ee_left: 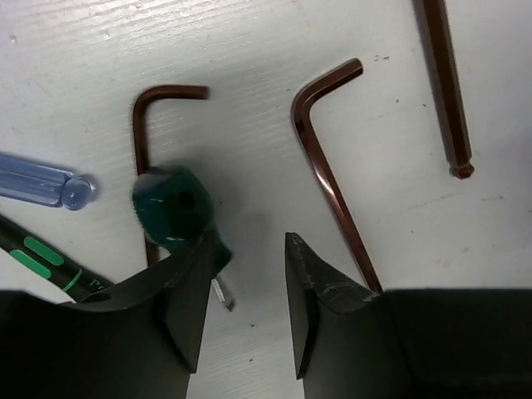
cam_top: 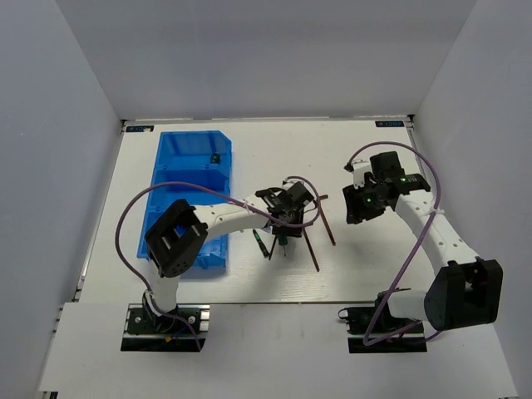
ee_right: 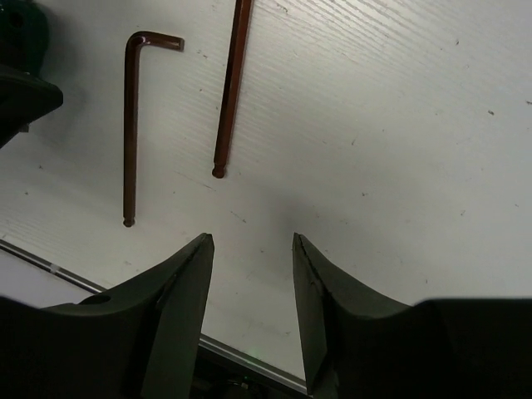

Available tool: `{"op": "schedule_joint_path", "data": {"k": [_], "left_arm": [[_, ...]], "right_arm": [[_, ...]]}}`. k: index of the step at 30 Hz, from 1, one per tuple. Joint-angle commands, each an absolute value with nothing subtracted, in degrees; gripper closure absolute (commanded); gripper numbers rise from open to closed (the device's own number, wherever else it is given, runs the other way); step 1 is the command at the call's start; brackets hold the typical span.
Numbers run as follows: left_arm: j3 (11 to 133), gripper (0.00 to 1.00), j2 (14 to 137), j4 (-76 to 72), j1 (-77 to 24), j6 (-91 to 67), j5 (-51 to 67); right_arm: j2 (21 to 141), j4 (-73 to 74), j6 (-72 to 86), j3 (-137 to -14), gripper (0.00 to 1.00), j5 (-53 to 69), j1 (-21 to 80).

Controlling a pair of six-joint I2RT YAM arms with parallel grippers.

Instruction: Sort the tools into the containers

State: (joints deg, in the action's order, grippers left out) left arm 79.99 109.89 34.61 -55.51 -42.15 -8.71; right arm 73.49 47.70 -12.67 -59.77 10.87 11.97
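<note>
My left gripper point(ee_left: 248, 243) is open, low over the tools in the middle of the table point(cam_top: 285, 223). A stubby green-handled screwdriver point(ee_left: 171, 208) lies against the tip of its left finger, its metal tip showing between the jaws. Dark L-shaped hex keys point(ee_left: 329, 170) point(ee_left: 145, 137) lie just beyond, and a long one point(ee_left: 445, 83) at the upper right. A thin clear blue-handled screwdriver point(ee_left: 46, 183) and a green-marked black one point(ee_left: 41, 258) lie at the left. My right gripper point(ee_right: 252, 241) is open and empty above bare table. The blue bin point(cam_top: 191, 195) stands at the left.
A small dark item point(cam_top: 214, 157) lies in the bin's far compartment. Two hex keys point(ee_right: 129, 125) point(ee_right: 231, 91) lie ahead of the right gripper. The table's metal front edge point(ee_right: 249, 357) shows under the right gripper. White walls enclose the table.
</note>
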Motion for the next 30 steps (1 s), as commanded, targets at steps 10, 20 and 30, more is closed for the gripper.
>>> {"op": "schedule_joint_path", "data": {"k": [10, 20, 30], "left_arm": [[86.1, 0.48, 107.1, 42.4, -58.4, -47.7, -21.2], [80.8, 0.49, 102.6, 44.5, -59.7, -50.8, -25.8], [83.1, 0.49, 108.4, 46.2, -59.1, -50.8, -26.8]], "right_arm": [[72.5, 47.7, -12.4, -58.2, 0.51, 16.3, 6.4], [72.5, 47.4, -12.6, -55.2, 0.51, 19.3, 4.7], [71.3, 47.0, -12.3, -53.1, 0.51, 20.3, 4.5]]}}
